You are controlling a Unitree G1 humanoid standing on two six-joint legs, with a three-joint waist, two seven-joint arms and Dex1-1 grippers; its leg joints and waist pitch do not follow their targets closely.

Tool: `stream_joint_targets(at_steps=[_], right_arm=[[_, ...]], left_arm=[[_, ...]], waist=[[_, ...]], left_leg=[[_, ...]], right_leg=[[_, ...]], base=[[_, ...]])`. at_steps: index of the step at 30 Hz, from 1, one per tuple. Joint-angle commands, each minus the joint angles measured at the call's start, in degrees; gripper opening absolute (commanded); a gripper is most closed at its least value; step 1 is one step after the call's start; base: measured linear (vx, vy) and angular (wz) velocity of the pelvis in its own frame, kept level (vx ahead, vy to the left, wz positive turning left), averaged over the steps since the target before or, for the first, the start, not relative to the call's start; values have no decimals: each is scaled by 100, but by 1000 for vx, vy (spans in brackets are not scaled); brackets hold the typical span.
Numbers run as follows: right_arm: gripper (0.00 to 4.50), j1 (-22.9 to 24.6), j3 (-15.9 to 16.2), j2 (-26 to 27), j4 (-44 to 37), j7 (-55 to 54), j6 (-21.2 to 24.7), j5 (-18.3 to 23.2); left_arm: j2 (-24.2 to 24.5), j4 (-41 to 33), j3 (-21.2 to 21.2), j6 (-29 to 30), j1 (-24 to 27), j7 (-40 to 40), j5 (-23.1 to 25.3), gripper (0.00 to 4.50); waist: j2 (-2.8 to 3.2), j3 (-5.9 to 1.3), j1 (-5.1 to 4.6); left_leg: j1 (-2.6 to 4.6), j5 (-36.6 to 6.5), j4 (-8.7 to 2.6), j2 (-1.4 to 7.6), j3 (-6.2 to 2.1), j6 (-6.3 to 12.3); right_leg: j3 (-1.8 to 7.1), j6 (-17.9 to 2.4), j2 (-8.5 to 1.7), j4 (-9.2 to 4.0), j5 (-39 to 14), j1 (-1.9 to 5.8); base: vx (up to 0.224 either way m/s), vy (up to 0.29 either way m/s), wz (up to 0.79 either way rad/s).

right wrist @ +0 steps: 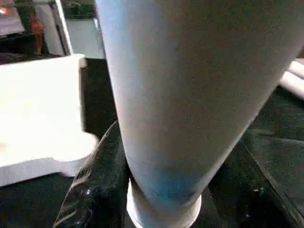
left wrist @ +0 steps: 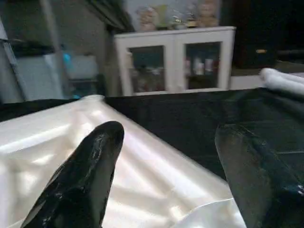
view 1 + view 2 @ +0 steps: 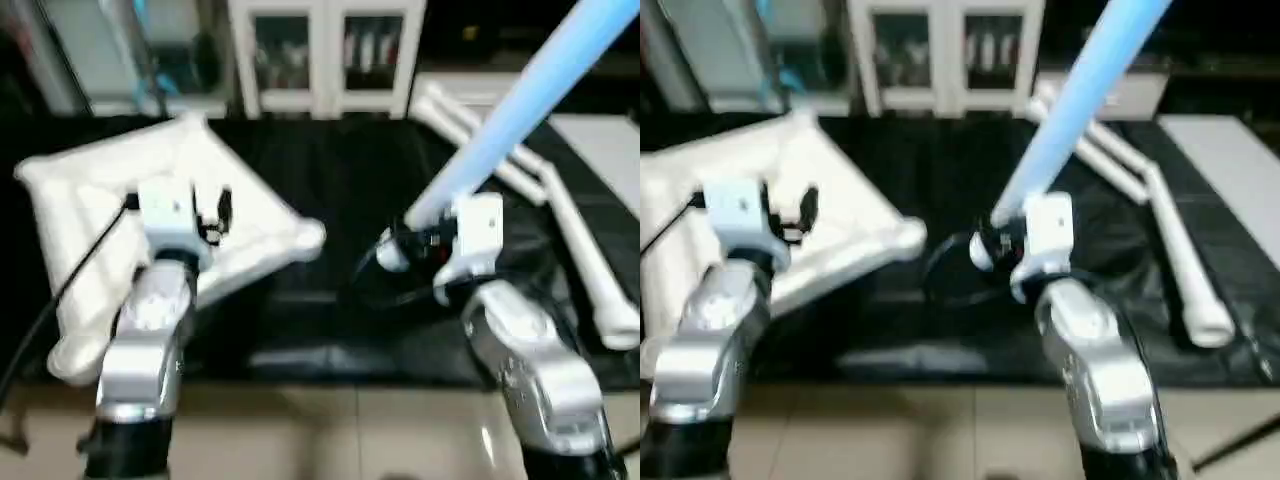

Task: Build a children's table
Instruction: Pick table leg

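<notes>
**One leg in hand, the tabletop waiting**

Our right gripper is clamped on the thick end of a white leg; in the right wrist view its two black fingers press either side of the tube, whose rim sits just below them; the leg slants up and away over the black work table, held near its base, we judge, so that end can be steered into a socket. Our left gripper stands well apart and empty, hovering just above the white tabletop; we take it as ready to steady the slab. The tabletop lies to our left, tilted, one rounded corner pointing toward the held leg; the spare legs lie to our right.
</notes>
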Motion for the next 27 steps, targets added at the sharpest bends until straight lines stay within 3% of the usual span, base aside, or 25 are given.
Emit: stream_joint_targets(at_steps=[1,2,3,4,5,6,7,8,9,11,12,13,14,15,16,17,18,20,21,22,23,24,25,26,27], right_arm=[[185,-83,1,59,-101,15,40,-9],[185,-87,-5,58,-94,12,38,-14],[185,-87,-5,58,-94,12,38,-14],[185,-99,-10,41,-76,3,39,-27],[185,-115,-23,10,-45,-8,39,-43],[185,-115,-23,10,-45,-8,39,-43],[185,-131,-44,-29,-6,-17,53,-73],[185,-133,-50,-42,2,-22,59,-82],[185,-136,-58,-63,13,-30,69,-95],[185,-152,-76,-82,37,-14,64,-104],[185,-166,-77,-102,52,5,53,-121],[185,-169,-77,-105,55,8,51,-123],[185,-180,-78,-120,64,19,47,-126],[185,-186,-77,-129,71,28,44,-126],[185,-186,-77,-129,71,28,44,-126],[185,-198,-70,-141,79,38,41,-124],[185,-207,-69,-148,87,39,40,-118],[185,-219,-74,-162,94,44,42,-98],[185,-246,-105,-199,119,95,43,-50],[185,-246,-105,-199,119,95,43,-50],[185,-256,-127,-214,129,131,45,-33],[185,-287,-183,-273,155,281,49,63],[185,-323,-240,-371,173,483,78,180],[185,-328,-249,-386,175,516,84,202],[185,-365,-317,-516,192,789,113,367]], left_arm=[[106,-62,108,33,17,4,46,357],[106,-62,104,38,20,-1,42,357],[106,-62,104,38,20,-1,42,357],[94,-57,107,35,24,-21,49,357],[73,-56,104,37,29,-44,48,357],[73,-56,104,37,29,-44,48,357],[54,-56,72,40,41,-61,46,357],[49,-61,56,42,53,-65,43,357],[43,-70,30,46,73,-70,39,357],[26,-74,-2,44,89,-69,39,357],[13,-77,-18,47,96,-74,35,357],[11,-76,-21,47,96,-74,36,357],[3,-76,-35,53,104,-84,38,357],[5,-77,-45,57,106,-90,46,357],[5,-77,-45,57,106,-90,46,357],[12,-81,-55,69,109,-102,67,357],[-15,-89,-38,116,117,-121,17,357],[-8,-121,-71,194,164,-263,-78,357],[80,-192,-207,308,302,-721,-337,357],[80,-192,-207,308,302,-721,-337,357],[121,-228,-266,328,369,-949,-465,357],[258,-342,-346,319,523,-1466,-784,385],[445,-501,-421,378,694,-2090,-1214,392],[478,-519,-435,394,715,-2158,-1250,392],[771,-650,-560,529,866,-2704,-1506,392]], waist=[[-215,-333,231],[-167,-312,286],[-126,-309,297],[-7,-290,323],[127,-331,327],[438,-335,214],[553,-363,-50],[434,-444,-75],[398,-406,-83],[307,-400,-88],[190,-392,-107],[-2,-324,-49],[-126,-268,14],[-389,-381,211],[-289,-392,325],[-263,-399,339],[-215,-329,338],[-127,-311,368],[56,-311,380],[382,-413,374],[434,-353,181],[382,-492,141],[333,-573,260],[304,-612,289],[230,-590,334]], left_leg=[[-727,68,277,184,-157,227],[-716,321,182,238,-141,165],[-690,486,67,282,-123,174],[-636,839,-312,390,-77,242],[-572,1012,-539,482,-64,247],[74,166,-980,818,-333,193],[480,-1670,-1216,1271,-840,357],[676,-1747,-1198,1387,-978,683],[664,-999,-1067,1262,-900,1345],[678,-523,-1078,1231,-793,1694],[650,-114,-1092,1166,-660,1858],[465,-363,-1066,860,-359,1590],[248,-955,-1033,601,-118,1306],[-142,-1058,-123,-20,195,918],[-436,-303,242,165,-45,471],[-673,140,347,167,-113,157],[-694,277,335,226,-140,56],[-688,899,12,354,-127,-33],[-591,1550,-506,513,-113,133],[-156,1714,-849,825,-277,213],[-89,1272,-932,1072,-516,450],[203,2536,-767,1361,-774,903],[246,5270,-540,1305,-793,883],[297,6225,-486,1237,-781,749],[217,6556,-498,997,-695,577]], right_leg=[[821,-626,-926,-887,-2752,834],[708,-1174,-831,-944,-2212,806],[597,-1417,-744,-968,-2061,791],[309,-1562,-515,-996,-2055,764],[150,-1464,-396,-958,-1980,768],[-237,-925,35,-667,-1689,348],[-292,-646,127,142,-1312,-54],[-254,-390,62,286,-1040,-219],[-251,216,-24,461,-472,-459],[-235,388,-93,482,-172,-592],[-162,383,-168,395,175,-668],[-32,59,-307,-77,610,-508],[128,-45,-383,-420,363,-236],[816,-561,-828,-873,-1087,433],[945,-1097,-1098,-883,-1927,712],[835,-1317,-951,-787,-1664,821],[767,-1487,-960,-826,-1544,769],[441,-1792,-725,-883,-1297,671],[103,-1581,-460,-800,-952,542],[-193,-913,-111,-501,-264,287],[-276,-714,37,-125,-68,79],[-117,-459,-88,145,316,-224],[59,-161,-251,67,1195,-306],[122,11,-290,16,1429,-341],[178,154,-353,-151,1668,-289]], base=[[242,-91,3],[77,-15,4],[167,-4,7],[89,11,4],[187,44,7],[181,125,0],[181,125,0],[198,123,2],[212,72,8],[201,64,7],[180,0,1],[256,-41,4],[163,-57,1],[182,-81,6],[192,-60,2],[192,-60,2],[171,-23,-3],[120,5,-1],[157,50,1],[157,50,1],[158,129,-9],[146,140,-9],[146,140,-9],[103,89,-4],[16,72,-6]])
